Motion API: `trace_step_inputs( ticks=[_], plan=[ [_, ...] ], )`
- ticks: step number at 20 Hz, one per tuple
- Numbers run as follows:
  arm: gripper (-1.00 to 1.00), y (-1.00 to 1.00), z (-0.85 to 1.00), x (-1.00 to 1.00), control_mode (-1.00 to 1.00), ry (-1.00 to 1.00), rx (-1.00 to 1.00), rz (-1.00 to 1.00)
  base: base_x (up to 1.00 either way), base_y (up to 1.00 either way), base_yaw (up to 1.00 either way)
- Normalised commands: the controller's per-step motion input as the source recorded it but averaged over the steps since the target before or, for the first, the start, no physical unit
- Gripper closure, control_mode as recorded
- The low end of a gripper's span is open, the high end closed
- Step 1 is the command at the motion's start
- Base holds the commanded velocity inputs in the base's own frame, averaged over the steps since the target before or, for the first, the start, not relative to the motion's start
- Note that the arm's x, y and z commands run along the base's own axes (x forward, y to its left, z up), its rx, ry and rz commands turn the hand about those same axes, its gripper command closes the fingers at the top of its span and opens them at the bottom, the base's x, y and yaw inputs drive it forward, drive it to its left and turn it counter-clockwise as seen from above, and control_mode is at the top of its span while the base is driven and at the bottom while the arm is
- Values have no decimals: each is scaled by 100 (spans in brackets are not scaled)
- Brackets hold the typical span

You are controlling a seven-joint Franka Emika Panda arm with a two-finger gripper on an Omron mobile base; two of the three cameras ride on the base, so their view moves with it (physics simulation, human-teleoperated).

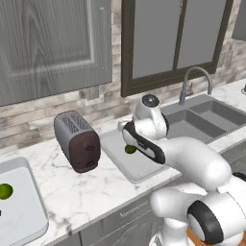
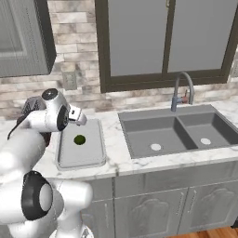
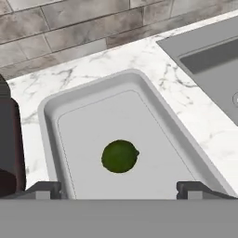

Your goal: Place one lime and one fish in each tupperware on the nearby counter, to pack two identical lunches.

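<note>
A shallow light-grey tupperware (image 3: 51,109) lies on the white marble counter (image 3: 195,116) between the toaster and the sink. One green lime (image 3: 120,156) rests on its floor, free of the fingers. My gripper (image 3: 120,188) hangs open just above the tray, its fingertips (image 3: 46,189) wide apart on either side of the lime. From the base views I see the same lime (image 2: 79,139) in the tupperware (image 2: 93,158) below the hand (image 2: 76,117). A second tupperware (image 1: 24,216) at the far left holds another lime (image 1: 5,191). The fish is out of view.
A dark toaster (image 1: 77,140) stands just left of the near tray. The double steel sink (image 2: 176,132) with its faucet (image 2: 181,90) lies to the right. A brick wall, window and upper cabinets rise behind the counter.
</note>
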Motion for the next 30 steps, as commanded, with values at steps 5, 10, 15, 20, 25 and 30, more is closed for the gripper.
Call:
trace_step_inputs(
  ticks=[5, 10, 15, 20, 25, 30],
  plan=[
    [-100, -11, 95, -100, -100, -13, 9, -7, 0, 0, 0],
    [-100, -13, 100, -100, -100, 3, 16, -2, 0, 0, 0],
    [-100, 0, 75, -95, -100, 22, 3, -6, 0, 0, 0],
    [-100, 0, 6, -49, -100, 32, -3, -5, 0, 0, 0],
    [-100, 0, 2, -26, -100, -28, -12, 0, 0, 0, 0],
    [-100, 0, -3, -16, 100, 0, 0, 0, -20, 1, 4]
  ],
)
